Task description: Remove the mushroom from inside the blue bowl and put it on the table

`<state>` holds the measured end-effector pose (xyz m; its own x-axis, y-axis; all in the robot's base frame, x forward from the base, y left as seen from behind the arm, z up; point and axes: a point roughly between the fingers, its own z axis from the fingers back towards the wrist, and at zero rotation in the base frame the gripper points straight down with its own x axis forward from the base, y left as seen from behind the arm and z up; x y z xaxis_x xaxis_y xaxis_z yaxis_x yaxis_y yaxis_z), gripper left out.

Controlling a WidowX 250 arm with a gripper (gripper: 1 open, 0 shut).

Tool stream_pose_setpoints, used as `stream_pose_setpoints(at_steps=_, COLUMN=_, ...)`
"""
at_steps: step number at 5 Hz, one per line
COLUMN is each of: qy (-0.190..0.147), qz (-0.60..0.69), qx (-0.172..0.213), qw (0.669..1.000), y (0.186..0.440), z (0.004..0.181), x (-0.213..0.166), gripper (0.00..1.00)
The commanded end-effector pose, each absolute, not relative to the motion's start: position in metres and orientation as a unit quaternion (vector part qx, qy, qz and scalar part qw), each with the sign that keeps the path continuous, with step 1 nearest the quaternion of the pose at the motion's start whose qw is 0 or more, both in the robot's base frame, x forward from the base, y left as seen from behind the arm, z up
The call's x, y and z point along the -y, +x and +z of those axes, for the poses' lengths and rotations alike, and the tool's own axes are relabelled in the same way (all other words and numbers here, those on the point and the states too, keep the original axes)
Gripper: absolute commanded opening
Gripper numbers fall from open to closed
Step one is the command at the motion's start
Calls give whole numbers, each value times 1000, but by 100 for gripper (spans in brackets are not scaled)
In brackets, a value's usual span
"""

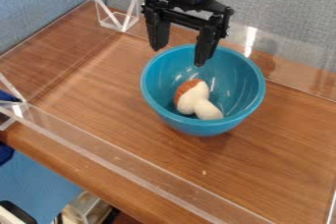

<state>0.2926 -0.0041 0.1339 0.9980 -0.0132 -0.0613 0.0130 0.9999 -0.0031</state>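
Observation:
The blue bowl (205,90) stands near the middle of the wood-grain table (92,81). Inside it lies the mushroom (197,100), tipped on its side, with its reddish-brown cap toward the left and its cream stem toward the right. My gripper (183,39) hangs just above the bowl's far rim, behind the mushroom. Its two black fingers are spread wide and point down, with nothing between them. One fingertip reaches down to about the rim on the right.
Clear acrylic walls (79,144) run along the table's edges, front and back. A blue padded wall rises behind on the left. Bare tabletop lies to the left of and in front of the bowl.

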Motion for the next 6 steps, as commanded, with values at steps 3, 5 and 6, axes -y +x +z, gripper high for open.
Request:
stream_pose_setpoints(at_steps=3, qy=1, qz=-14, qx=-39, qw=999, y=299, z=103, x=10, gripper=100)
stream_pose_setpoints(at_steps=5, qy=7, qz=-14, qx=-44, qw=999, y=303, z=78, x=12, gripper=100)
stream_pose_setpoints(at_steps=6, qy=9, qz=-12, qx=-47, qw=999, y=307, z=68, x=13, gripper=100)
